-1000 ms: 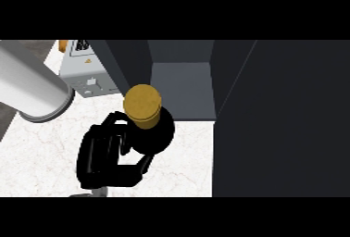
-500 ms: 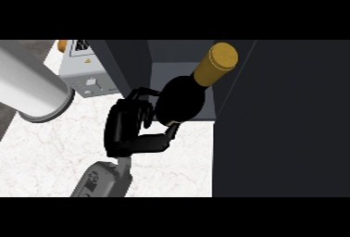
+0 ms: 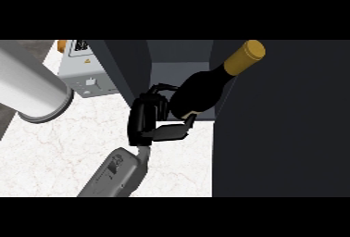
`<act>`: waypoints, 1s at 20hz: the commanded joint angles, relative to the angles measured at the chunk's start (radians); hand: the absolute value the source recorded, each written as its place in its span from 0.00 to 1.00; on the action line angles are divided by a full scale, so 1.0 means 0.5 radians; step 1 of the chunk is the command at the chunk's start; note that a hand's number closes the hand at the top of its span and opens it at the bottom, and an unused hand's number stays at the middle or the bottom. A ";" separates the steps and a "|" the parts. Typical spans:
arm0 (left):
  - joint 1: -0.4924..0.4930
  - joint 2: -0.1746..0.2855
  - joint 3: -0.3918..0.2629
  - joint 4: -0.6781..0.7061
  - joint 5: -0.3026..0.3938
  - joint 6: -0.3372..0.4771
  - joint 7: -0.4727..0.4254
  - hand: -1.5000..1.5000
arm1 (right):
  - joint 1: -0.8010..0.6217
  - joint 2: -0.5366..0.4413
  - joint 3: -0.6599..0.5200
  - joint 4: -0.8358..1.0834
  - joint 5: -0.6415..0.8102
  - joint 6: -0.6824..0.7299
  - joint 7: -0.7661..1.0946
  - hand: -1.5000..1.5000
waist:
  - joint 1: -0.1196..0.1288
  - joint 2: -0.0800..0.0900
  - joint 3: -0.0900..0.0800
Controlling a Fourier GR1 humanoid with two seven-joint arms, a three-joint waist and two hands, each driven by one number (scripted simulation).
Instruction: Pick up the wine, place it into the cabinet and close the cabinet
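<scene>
White marbled surface (image 3: 61, 152) fills the lower left of the head view. At 6 o'clock, nearest the viewer, a grey forearm (image 3: 113, 173) rises from the lower edge and leans toward 1 o'clock. At its end, near the middle of the view, the left robot hand (image 3: 147, 120) is curled round the lower body of the wine bottle (image 3: 198, 90). Its fingers (image 3: 159, 89) wrap the far side of the glass and its thumb (image 3: 174, 130) crosses beneath the base.

The dark bottle is held off the surface and tilts, neck pointing to 1 o'clock. Its gold cap (image 3: 246, 54) lies over the edge of a tall dark panel (image 3: 280, 129) that takes up the whole 3 o'clock side.

Just behind the bottle, at 12 o'clock, the cabinet (image 3: 171, 69) stands open, showing a grey inner wall. The bottle's body sits at the mouth of this opening; whether it rests on anything inside I cannot tell.

At 9 o'clock a large pale cylinder (image 3: 31, 88) slants across the surface. Farther back, at 11 o'clock, a grey box (image 3: 83, 74) with a knob stands against the cabinet's left side, with a small orange object (image 3: 61, 45) beside its far corner.
</scene>
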 commanded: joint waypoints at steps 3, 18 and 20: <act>-0.085 -0.001 -0.205 0.106 0.212 0.225 -0.088 1.00 | -0.095 -0.068 -0.059 -0.017 -0.130 0.011 0.098 0.00 | 0.000 -0.001 0.000; -0.248 -0.001 -0.243 0.811 0.777 0.097 -0.655 1.00 | -0.006 -0.029 0.004 -0.095 -0.071 -0.005 0.132 0.00 | -0.020 0.004 -0.001; -0.189 -0.001 -0.107 0.803 0.778 -0.104 -0.666 1.00 | -0.077 -0.026 -0.062 0.103 -0.012 0.003 -0.001 0.00 | -0.004 0.004 -0.001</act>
